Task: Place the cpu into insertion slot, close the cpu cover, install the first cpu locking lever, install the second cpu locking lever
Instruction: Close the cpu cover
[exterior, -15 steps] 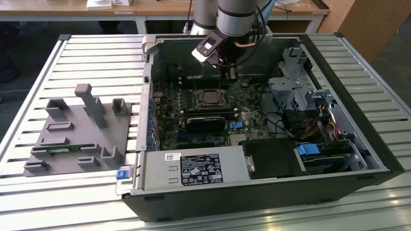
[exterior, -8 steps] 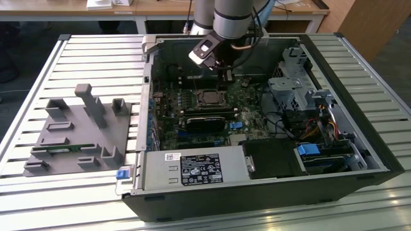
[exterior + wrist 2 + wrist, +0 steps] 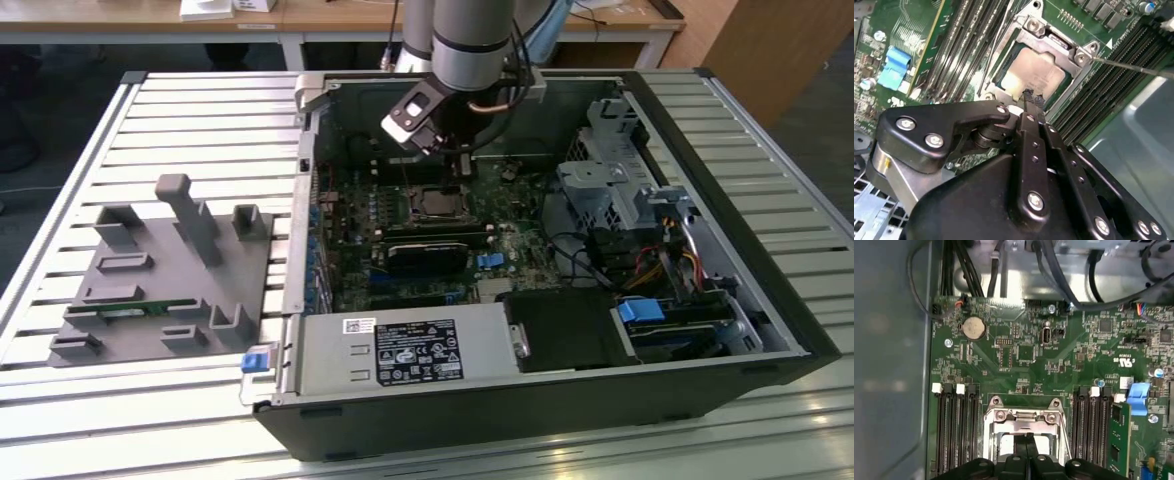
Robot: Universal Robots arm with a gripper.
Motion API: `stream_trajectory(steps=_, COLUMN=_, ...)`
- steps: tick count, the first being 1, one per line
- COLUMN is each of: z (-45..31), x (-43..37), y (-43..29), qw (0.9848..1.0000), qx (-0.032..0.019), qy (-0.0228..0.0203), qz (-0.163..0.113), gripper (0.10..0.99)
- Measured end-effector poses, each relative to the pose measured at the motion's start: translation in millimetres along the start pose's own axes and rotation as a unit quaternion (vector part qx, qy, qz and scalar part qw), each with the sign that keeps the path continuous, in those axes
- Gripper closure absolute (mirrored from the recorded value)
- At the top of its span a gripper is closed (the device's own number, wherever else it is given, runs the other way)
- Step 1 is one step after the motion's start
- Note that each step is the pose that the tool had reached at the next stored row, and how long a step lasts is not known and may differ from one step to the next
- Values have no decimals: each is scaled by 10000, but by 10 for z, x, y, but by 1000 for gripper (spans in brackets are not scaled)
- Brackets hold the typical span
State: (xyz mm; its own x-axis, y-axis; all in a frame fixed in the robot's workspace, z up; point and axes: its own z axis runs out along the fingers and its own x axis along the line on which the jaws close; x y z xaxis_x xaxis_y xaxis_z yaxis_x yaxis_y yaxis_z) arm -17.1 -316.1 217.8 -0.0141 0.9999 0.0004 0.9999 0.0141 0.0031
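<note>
Exterior view: the arm (image 3: 470,40) stands in the case (image 3: 534,420), over the cpu (image 3: 434,203).

Second wrist view: the tool (image 3: 1030,97) is pressed together and holds nothing, its tip at the cpu's edge. The cover (image 3: 1004,52) appears down. One lever (image 3: 1134,67) juts free. Risk: the tip slips off that thin wire and scores the chip.

First wrist view: memory slots (image 3: 1089,425) flank the cover, so a sideways slip could strike them.

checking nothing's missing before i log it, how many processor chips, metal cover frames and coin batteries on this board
processor chip: 1
metal cover frame: 1
coin battery: 1
total: 3
</note>
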Motion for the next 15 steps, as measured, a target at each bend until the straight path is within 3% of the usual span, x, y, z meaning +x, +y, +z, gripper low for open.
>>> stream_trajectory(steps=15, z=89, x=2, y=-208, qw=10000, qx=5, qy=-1, qz=0, gripper=980)
